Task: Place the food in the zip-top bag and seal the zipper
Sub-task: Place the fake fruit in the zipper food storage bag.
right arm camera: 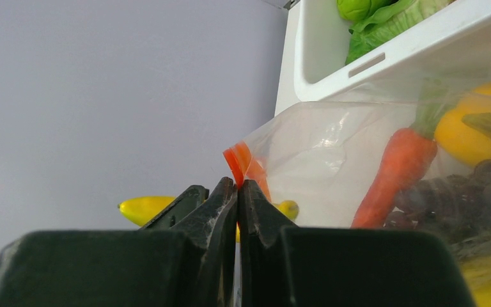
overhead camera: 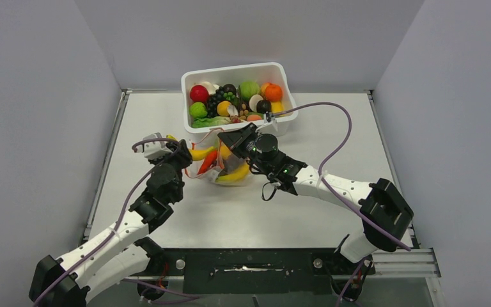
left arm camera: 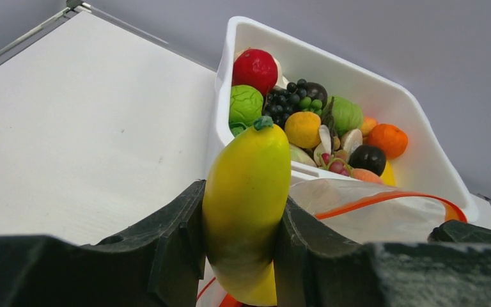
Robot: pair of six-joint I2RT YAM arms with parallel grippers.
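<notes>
My left gripper (overhead camera: 185, 153) (left arm camera: 240, 214) is shut on a yellow banana-shaped piece (left arm camera: 246, 173) (overhead camera: 201, 153) and holds it just left of the bag's mouth. The clear zip-top bag (overhead camera: 230, 169) (right arm camera: 326, 160) lies in front of the tub. It holds a red-orange carrot piece (right arm camera: 396, 166) (overhead camera: 208, 162), dark grapes (right arm camera: 479, 185) and yellow pieces (right arm camera: 470, 125) (overhead camera: 236, 174). My right gripper (overhead camera: 230, 137) (right arm camera: 238, 187) is shut on the orange-red zipper strip (right arm camera: 233, 163) and holds the mouth up. The strip also shows in the left wrist view (left arm camera: 383, 199).
A white rectangular tub (overhead camera: 280, 70) (left arm camera: 230, 38) (right arm camera: 383, 61) with several toy fruits and vegetables stands right behind the bag. Grey walls close in the table at the left, right and back. A purple cable (overhead camera: 332, 109) arcs over the right side.
</notes>
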